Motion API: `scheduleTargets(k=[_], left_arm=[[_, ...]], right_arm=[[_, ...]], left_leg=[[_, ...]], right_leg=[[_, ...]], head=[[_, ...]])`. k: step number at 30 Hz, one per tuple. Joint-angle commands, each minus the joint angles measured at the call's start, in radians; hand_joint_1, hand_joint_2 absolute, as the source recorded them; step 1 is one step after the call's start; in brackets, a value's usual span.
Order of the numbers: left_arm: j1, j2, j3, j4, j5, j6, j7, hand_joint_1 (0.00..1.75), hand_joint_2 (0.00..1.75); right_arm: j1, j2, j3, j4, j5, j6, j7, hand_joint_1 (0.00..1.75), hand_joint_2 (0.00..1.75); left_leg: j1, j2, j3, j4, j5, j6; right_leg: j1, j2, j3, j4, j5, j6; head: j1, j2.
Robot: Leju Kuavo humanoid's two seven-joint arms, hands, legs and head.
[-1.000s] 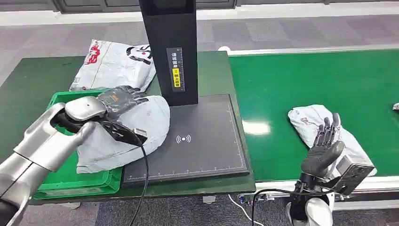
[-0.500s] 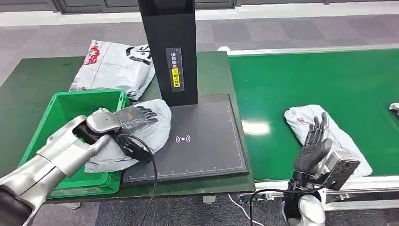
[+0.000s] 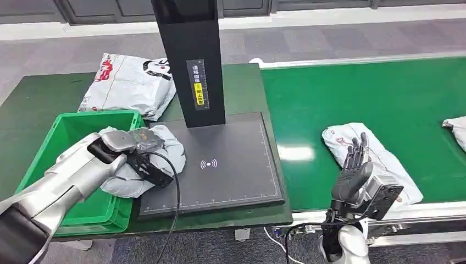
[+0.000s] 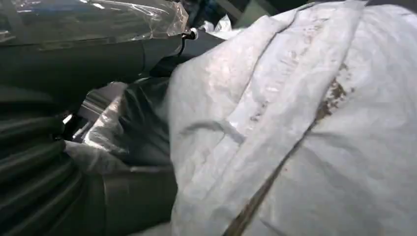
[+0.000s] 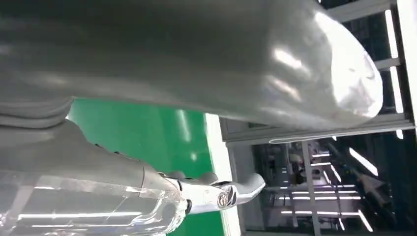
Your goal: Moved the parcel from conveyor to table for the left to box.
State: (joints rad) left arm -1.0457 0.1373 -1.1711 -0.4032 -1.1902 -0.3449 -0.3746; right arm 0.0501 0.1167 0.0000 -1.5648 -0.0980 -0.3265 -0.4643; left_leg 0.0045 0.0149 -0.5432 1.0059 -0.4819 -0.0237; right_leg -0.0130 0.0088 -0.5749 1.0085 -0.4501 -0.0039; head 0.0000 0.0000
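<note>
The left hand (image 3: 144,141) grips a grey parcel (image 3: 165,159), its fingers (image 3: 148,140) curled over the top of the bag. A second ago the parcel lay broad and flat, half on the black scanner pad (image 3: 220,165) and half over the green box (image 3: 60,137); now it is bunched into a smaller bundle under the fingers and has been drawn toward the box, sitting across the box's rim and the pad's near corner. The left arm has pulled back and lower with it. In the left wrist view the crumpled grey plastic of the parcel (image 4: 305,128) presses right against the hand.

The right hand (image 3: 351,171) is held upright and holds nothing, its fingers (image 3: 356,151) straight and apart, above the near edge of the green conveyor (image 3: 395,93). Just beyond those fingers lies a second parcel (image 3: 384,159) on the belt; it has kept its place relative to the hand. A third parcel edge (image 3: 456,129) has come further into sight at the belt's far end.

Beyond the left fingers, on the dark green surface (image 3: 33,99), another grey bag (image 3: 126,82) lies beside the black scanner post (image 3: 189,60). The whole scene sits a little lower in the head view than before, so the camera has shifted.
</note>
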Motion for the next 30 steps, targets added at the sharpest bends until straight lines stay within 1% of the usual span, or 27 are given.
scheduleTargets(k=[1,2,3,5,6,9,10,11,12,14,15,16,18,19,20,23,26,27,30], left_arm=[[0.014,-0.021,-0.090,0.074,0.011,-0.047,-0.009,1.75,1.75],[0.013,-0.018,-0.091,0.072,0.011,-0.048,-0.011,1.75,1.75],[0.010,-0.019,-0.086,0.073,0.017,-0.046,-0.005,1.75,1.75],[-0.007,-0.019,-0.077,0.065,0.027,-0.039,0.000,1.75,1.75],[-0.022,-0.019,-0.072,0.066,0.034,-0.034,0.000,1.75,1.75],[-0.099,0.013,-0.001,-0.007,0.105,-0.011,-0.008,1.75,1.75],[-0.125,0.031,-0.004,-0.044,0.112,-0.050,-0.017,1.75,1.75],[-0.130,0.035,-0.004,-0.053,0.114,-0.059,-0.019,1.75,1.75],[-0.130,0.037,-0.004,-0.057,0.114,-0.062,-0.020,1.75,1.75],[-0.120,0.038,-0.006,-0.058,0.114,-0.059,-0.020,1.75,1.75],[-0.116,0.040,-0.005,-0.062,0.114,-0.054,-0.014,1.75,1.75],[-0.123,0.057,0.023,-0.090,0.141,-0.017,0.004,1.75,1.75],[-0.172,0.149,0.065,-0.245,0.193,-0.032,0.026,1.75,1.75],[-0.195,0.206,0.085,-0.353,0.218,-0.072,0.047,1.75,1.75],[-0.222,0.278,0.112,-0.498,0.269,-0.137,0.073,1.75,1.75],[-0.270,0.367,0.187,-0.697,0.368,-0.229,0.109,1.75,1.75],[-0.275,0.410,0.239,-0.797,0.421,-0.239,0.142,1.75,1.75],[-0.274,0.415,0.249,-0.808,0.427,-0.236,0.149,1.75,1.75],[-0.282,0.413,0.275,-0.826,0.412,-0.209,0.185,1.75,1.75]], right_arm=[[-0.028,-0.040,0.045,0.082,-0.009,-0.002,0.000,0.00,0.00],[-0.024,-0.041,0.046,0.076,-0.008,-0.003,0.000,0.00,0.00],[-0.020,-0.040,0.044,0.069,-0.008,-0.004,0.000,0.00,0.00],[-0.010,-0.041,0.040,0.061,-0.009,-0.006,-0.001,0.00,0.00],[-0.003,-0.043,0.036,0.055,-0.010,-0.007,-0.001,0.00,0.00],[0.033,-0.052,0.020,0.024,-0.018,-0.007,-0.007,0.00,0.00],[0.042,-0.054,0.015,0.017,-0.021,-0.002,-0.009,0.00,0.00],[0.044,-0.053,0.014,0.016,-0.021,-0.001,-0.010,0.00,0.00],[0.044,-0.053,0.013,0.016,-0.022,-0.001,-0.010,0.00,0.00],[0.041,-0.051,0.014,0.016,-0.022,-0.001,-0.010,0.00,0.00],[0.039,-0.050,0.014,0.019,-0.022,-0.002,-0.010,0.00,0.00],[0.047,-0.052,0.012,0.013,-0.021,-0.004,-0.011,0.00,0.00],[0.083,-0.059,0.005,-0.021,-0.028,0.007,-0.019,0.00,0.00],[0.098,-0.063,0.002,-0.036,-0.032,0.014,-0.021,0.00,0.00],[0.110,-0.064,-0.006,-0.051,-0.038,0.021,-0.021,0.00,0.00],[0.125,-0.050,-0.023,-0.086,-0.037,0.027,-0.015,0.00,0.00],[0.148,-0.024,-0.044,-0.134,-0.025,0.029,-0.003,0.00,0.00],[0.152,-0.019,-0.048,-0.142,-0.022,0.031,0.000,0.00,0.00],[0.159,-0.002,-0.068,-0.169,-0.014,0.039,0.010,0.00,0.00]], left_leg=[[0.001,-0.001,-0.004,-0.003,0.004,0.000],[0.001,-0.001,-0.005,-0.005,0.006,0.000],[0.001,-0.001,-0.003,-0.003,0.004,-0.001],[0.002,-0.002,-0.006,-0.007,0.006,0.000],[0.001,-0.001,-0.001,-0.003,0.002,-0.001],[0.002,-0.003,-0.004,-0.003,0.003,-0.001],[0.003,-0.004,-0.006,-0.003,0.004,-0.001],[0.003,-0.004,-0.002,-0.001,0.004,-0.002],[0.003,-0.003,0.002,-0.001,0.003,-0.003],[0.003,-0.004,-0.003,-0.001,0.005,-0.002],[0.002,-0.002,-0.002,-0.002,0.005,-0.002],[0.003,-0.005,-0.004,-0.003,0.006,-0.002],[0.002,-0.004,-0.005,-0.001,0.005,-0.004],[0.003,-0.002,-0.007,0.001,0.004,-0.004],[0.004,-0.004,-0.009,0.002,0.005,-0.004],[0.005,-0.003,-0.016,0.006,0.004,-0.005],[0.005,-0.001,-0.018,0.003,0.005,-0.005],[0.005,-0.003,-0.019,0.004,0.005,-0.005],[0.004,-0.002,-0.017,0.000,0.006,-0.005]], right_leg=[[0.001,-0.001,-0.004,-0.002,0.003,-0.001],[0.001,-0.001,-0.005,-0.005,0.005,-0.001],[0.001,0.000,-0.003,-0.002,0.002,-0.001],[0.002,-0.001,-0.006,-0.006,0.005,-0.002],[0.001,-0.001,-0.002,-0.001,0.000,-0.002],[0.002,-0.002,-0.005,-0.001,0.000,-0.002],[0.003,-0.003,-0.007,-0.001,0.001,-0.003],[0.003,-0.004,-0.009,0.000,0.001,-0.003],[0.003,-0.002,-0.008,0.001,0.001,-0.004],[0.003,-0.004,-0.012,0.001,0.002,-0.004],[0.003,-0.002,-0.011,0.001,0.002,-0.004],[0.003,-0.004,-0.012,-0.001,0.003,-0.005],[0.003,-0.003,-0.014,0.002,0.002,-0.005],[0.004,-0.002,-0.017,0.002,0.002,-0.005],[0.004,-0.003,-0.018,0.003,0.002,-0.005],[0.005,-0.002,-0.026,0.007,0.001,-0.006],[0.006,-0.001,-0.028,0.005,0.002,-0.006],[0.006,-0.003,-0.030,0.005,0.002,-0.006],[0.005,-0.002,-0.028,0.003,0.003,-0.007]], head=[[0.000,0.000],[0.000,0.000],[0.000,0.000],[0.000,0.000],[0.000,0.000],[0.000,0.000],[0.000,0.000],[0.000,0.000],[0.000,0.000],[0.000,0.000],[0.000,0.000],[0.000,0.000],[0.000,0.000],[0.000,0.000],[0.000,0.000],[0.000,0.000],[0.000,0.000],[0.000,0.000],[0.000,0.000]])
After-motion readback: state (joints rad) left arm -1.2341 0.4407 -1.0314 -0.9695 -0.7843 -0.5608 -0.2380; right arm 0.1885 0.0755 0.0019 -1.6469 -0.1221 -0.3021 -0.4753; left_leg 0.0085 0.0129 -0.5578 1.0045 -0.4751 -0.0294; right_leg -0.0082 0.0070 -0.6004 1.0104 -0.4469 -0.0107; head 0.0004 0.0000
